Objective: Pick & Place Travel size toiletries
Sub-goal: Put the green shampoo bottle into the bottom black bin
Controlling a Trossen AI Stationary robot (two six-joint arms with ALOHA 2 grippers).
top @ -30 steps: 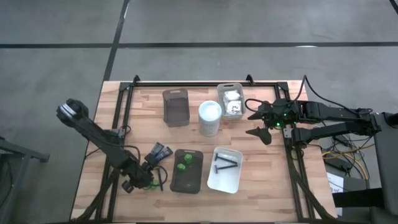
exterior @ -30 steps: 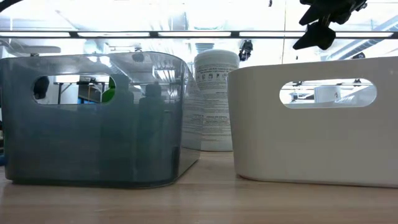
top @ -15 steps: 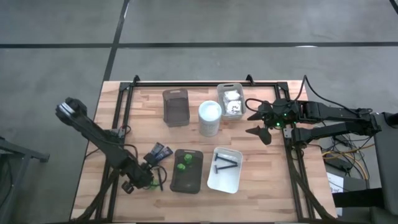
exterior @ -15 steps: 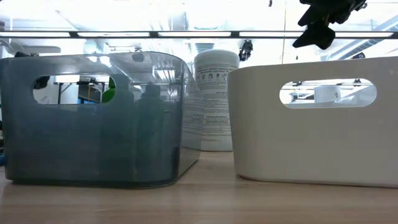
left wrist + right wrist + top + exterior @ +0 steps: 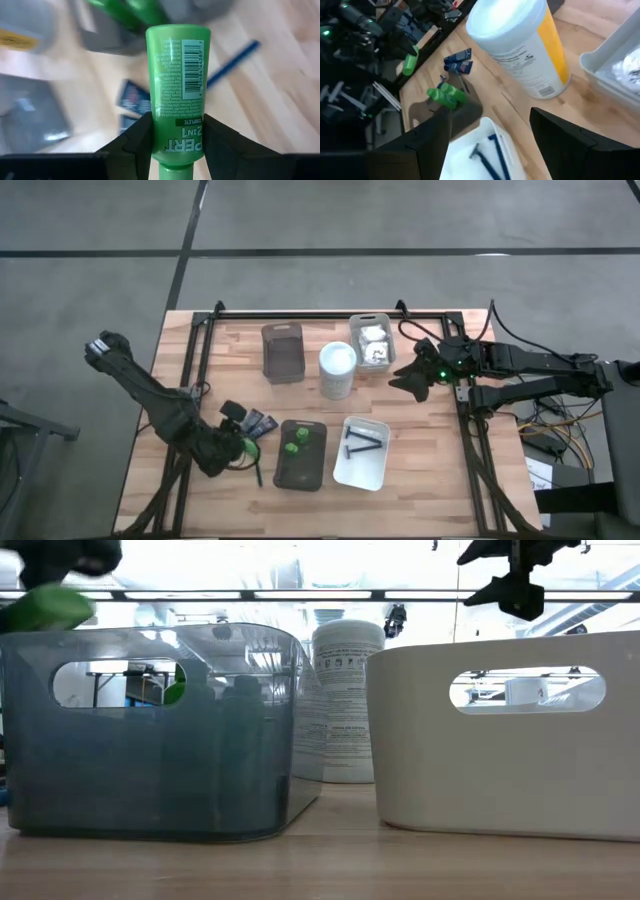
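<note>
Grey concrete floor surrounds a pale wooden table (image 5: 420,470) framed by dark rails. At the lower left of the high view, the left gripper (image 5: 232,450) hangs over the wood with its jaws clamped on a bright green bottle (image 5: 177,90), which stands between the two dark fingers (image 5: 131,145) in the left wrist view, its barcode and label facing the camera. The same bottle shows as a green blur at the upper left of the low view, above the rim of the smoky grey tray (image 5: 301,454). Just to the right of that gripper in the high view lie two dark navy tubes (image 5: 257,423), side by side on the bare wood. Two more green bottles (image 5: 296,442) rest inside the smoky grey tray at lower centre. Right of it, the white tray (image 5: 362,470) holds two slim dark razors (image 5: 362,442). Above these, in the upper middle of the high view, stand an empty grey tray (image 5: 283,352), a tall white cylinder (image 5: 338,369), and a clear tray (image 5: 371,342) holding white wrapped packets (image 5: 374,345). The right gripper (image 5: 409,375) hovers at centre right of the high view, just right of the clear tray, its jaws apart and holding nothing.
</note>
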